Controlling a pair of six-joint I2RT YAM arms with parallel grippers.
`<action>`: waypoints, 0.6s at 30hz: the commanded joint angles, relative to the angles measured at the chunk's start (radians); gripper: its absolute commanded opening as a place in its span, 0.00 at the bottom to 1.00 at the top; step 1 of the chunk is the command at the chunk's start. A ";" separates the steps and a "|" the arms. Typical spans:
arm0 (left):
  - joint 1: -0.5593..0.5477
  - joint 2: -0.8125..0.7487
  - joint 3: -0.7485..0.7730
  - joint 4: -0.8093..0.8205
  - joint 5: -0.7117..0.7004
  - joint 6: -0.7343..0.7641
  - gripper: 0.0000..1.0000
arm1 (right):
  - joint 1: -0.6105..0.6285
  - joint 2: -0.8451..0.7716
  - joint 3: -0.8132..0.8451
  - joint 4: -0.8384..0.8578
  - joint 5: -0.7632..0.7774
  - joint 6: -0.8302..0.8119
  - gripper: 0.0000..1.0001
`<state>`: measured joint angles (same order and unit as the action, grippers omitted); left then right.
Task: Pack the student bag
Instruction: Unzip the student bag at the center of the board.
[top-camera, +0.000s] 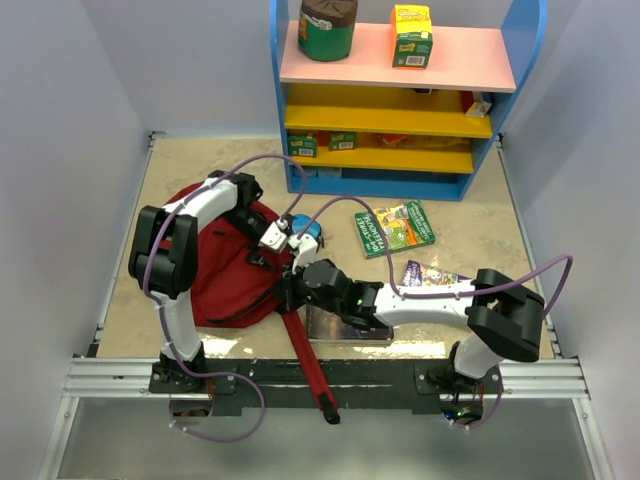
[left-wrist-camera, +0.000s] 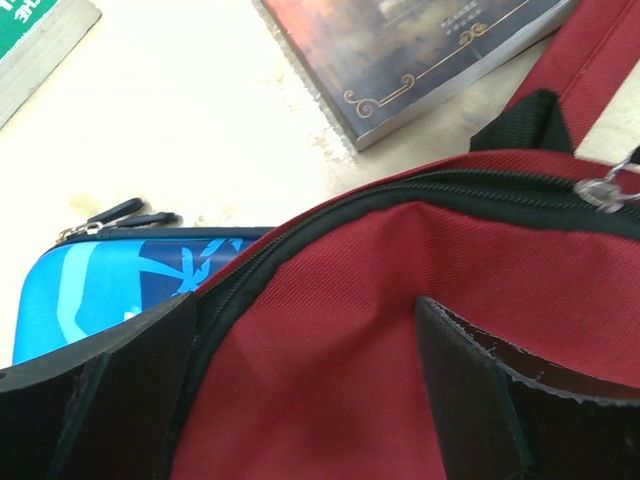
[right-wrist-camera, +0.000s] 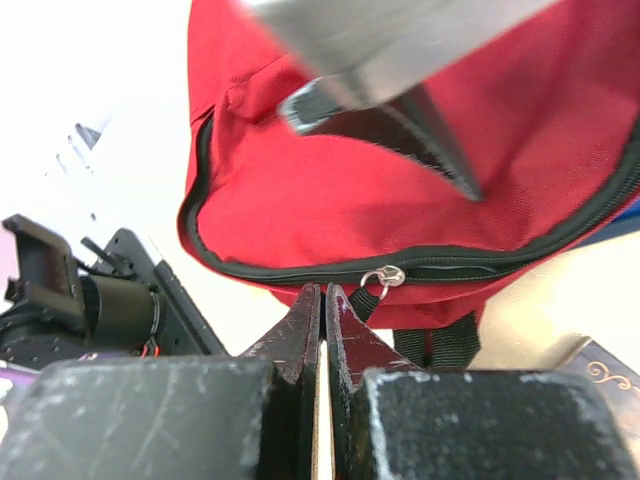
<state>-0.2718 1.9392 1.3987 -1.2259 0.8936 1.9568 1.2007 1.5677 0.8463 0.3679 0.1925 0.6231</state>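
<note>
The left tool (left-wrist-camera: 305, 335) is released, its two fingers spread wide over the zipped edge of the red backpack (left-wrist-camera: 330, 400), with fabric lying between them. Just beyond its left finger a blue pencil case (left-wrist-camera: 110, 285) lies on the worktop (left-wrist-camera: 220, 120), partly hidden by that edge. Farther ahead lies a dark book (left-wrist-camera: 420, 60). The right tool (right-wrist-camera: 322, 300) is clenched, tips at the backpack's zipper line. A metal zipper ring (right-wrist-camera: 383, 277) sits just right of them; whether anything is pinched cannot be told.
</note>
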 joint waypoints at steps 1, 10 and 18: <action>-0.013 -0.008 -0.021 0.108 -0.019 0.113 0.94 | 0.017 -0.006 0.028 0.054 -0.018 -0.019 0.00; -0.037 0.027 -0.033 0.147 -0.058 0.064 0.00 | 0.019 0.009 0.069 0.026 0.005 -0.019 0.00; 0.034 -0.039 0.067 0.117 0.019 -0.110 0.00 | 0.036 0.046 0.115 0.005 0.013 -0.013 0.00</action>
<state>-0.2890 1.9388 1.3769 -1.1950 0.8501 1.9110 1.2098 1.5936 0.8936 0.3496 0.2047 0.6094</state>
